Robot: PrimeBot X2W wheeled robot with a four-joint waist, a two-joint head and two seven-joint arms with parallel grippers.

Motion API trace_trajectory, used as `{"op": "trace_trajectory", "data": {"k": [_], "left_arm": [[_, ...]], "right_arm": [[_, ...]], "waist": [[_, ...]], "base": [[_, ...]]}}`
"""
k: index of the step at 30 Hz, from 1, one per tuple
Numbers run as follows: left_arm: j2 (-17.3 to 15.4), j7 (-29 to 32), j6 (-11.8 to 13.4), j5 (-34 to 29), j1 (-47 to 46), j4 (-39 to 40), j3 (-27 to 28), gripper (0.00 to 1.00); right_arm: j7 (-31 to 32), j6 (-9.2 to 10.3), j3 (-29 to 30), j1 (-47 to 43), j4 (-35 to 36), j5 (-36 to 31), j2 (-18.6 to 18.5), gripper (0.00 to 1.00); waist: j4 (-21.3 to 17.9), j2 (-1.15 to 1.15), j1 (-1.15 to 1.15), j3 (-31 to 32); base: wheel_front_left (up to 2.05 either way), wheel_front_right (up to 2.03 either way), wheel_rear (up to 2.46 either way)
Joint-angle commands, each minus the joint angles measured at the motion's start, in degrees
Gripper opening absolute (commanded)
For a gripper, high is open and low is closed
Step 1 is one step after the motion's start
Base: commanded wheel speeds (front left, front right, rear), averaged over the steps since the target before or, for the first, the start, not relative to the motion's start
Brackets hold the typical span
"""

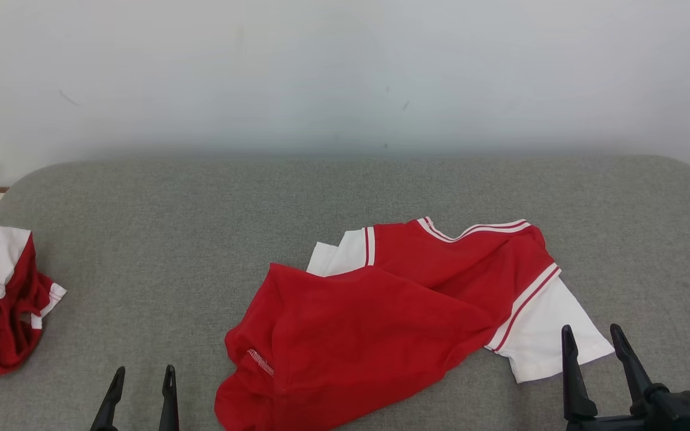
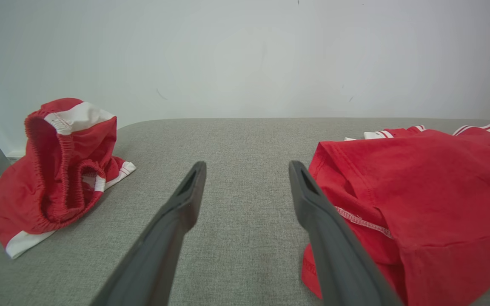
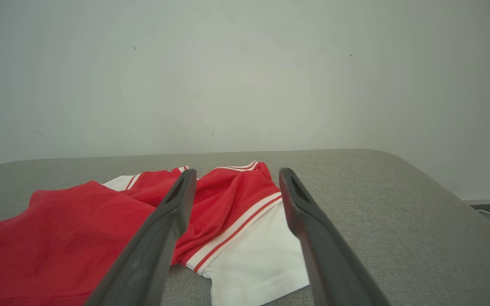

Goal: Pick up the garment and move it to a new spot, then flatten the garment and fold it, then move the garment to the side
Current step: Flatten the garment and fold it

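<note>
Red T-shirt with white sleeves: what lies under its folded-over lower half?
The folded half of the red T-shirt covers its own chest; one white sleeve pokes out behind it, on the grey fabric surface. Anything else is hidden.

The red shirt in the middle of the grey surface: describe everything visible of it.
The shirt is red, soft knit-looking cloth, with white sleeves edged in red-and-white stripes and a striped collar. It lies crumpled, not flat: its lower part is thrown up over the body, showing the stitched hem. It rests on the grey cloth surface. The right gripper, fingers open, stands close by one white sleeve; they do not touch.
</note>
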State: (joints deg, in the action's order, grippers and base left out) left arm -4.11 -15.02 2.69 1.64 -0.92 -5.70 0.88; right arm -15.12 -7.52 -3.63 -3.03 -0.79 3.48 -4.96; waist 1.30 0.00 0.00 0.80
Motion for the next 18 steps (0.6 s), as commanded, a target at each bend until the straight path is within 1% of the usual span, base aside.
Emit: {"op": "trace_trajectory", "data": {"k": [1, 18], "left_arm": [[-0.3, -0.2, 0.1, 0.4, 0.3, -0.1, -0.1, 1.0], [-0.3, -0.2, 0.0, 0.5, 0.4, -0.4, -0.2, 1.0]], "right_arm": [[0.0, 0.06, -0.1, -0.3, -0.1, -0.2, 0.1, 1.0], [0.0, 0.06, -0.2, 0.1, -0.9, 0.2, -0.1, 1.0]], "waist": [[0.0, 0.0, 0.0, 0.0], [-0.1, 0.0, 0.0, 0.2]], "base": [[0.0, 0.0, 0.0], [0.0, 0.0, 0.0]]}}
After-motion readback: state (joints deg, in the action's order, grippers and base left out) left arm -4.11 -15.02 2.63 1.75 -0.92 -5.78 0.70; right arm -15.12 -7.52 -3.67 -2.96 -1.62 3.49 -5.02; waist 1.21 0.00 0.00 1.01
